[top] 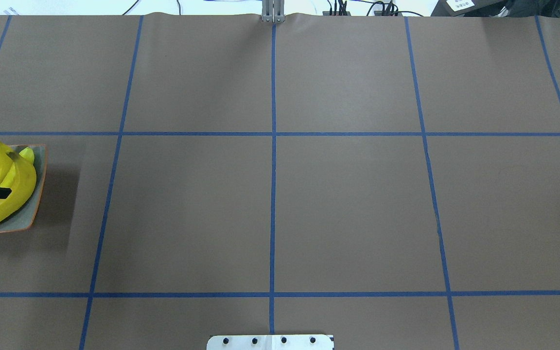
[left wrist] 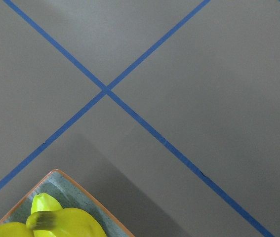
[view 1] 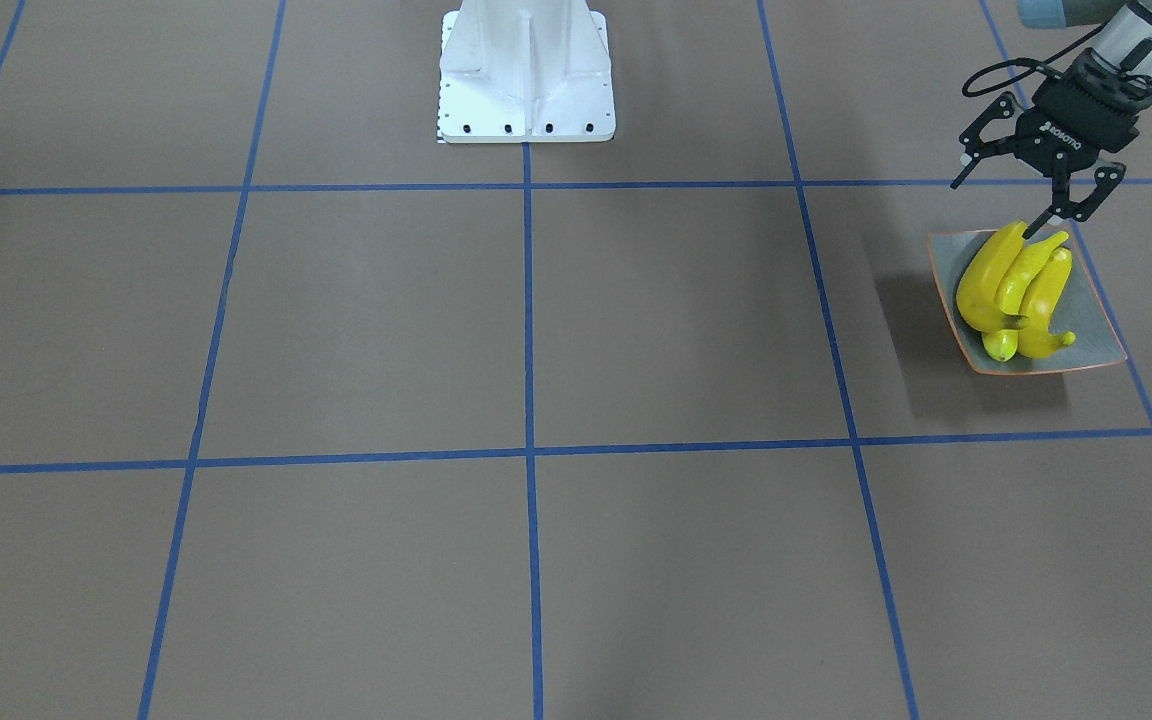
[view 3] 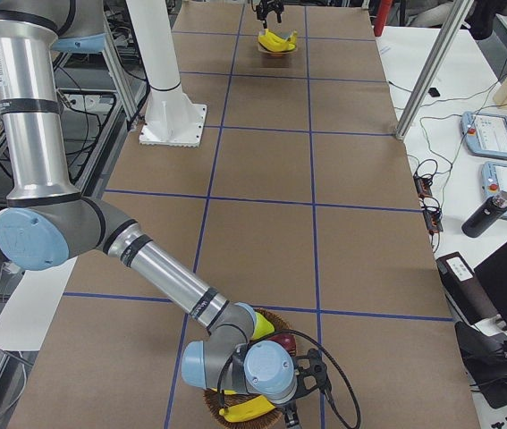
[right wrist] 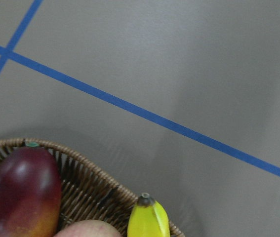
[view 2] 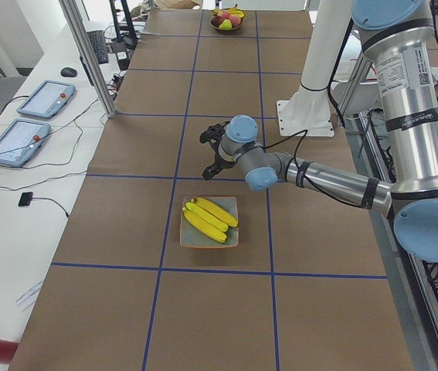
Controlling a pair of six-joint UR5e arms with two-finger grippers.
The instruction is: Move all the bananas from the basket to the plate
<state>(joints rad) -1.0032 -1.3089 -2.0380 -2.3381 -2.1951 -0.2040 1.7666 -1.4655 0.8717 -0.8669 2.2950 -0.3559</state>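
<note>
While left tool point(view 1: 996, 210) hovers, jaws spread

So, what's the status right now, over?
Left hand open above plate, bananas piled on it. Right hand at basket, grip open; one banana still inside. Nothing blocking either.
</note>
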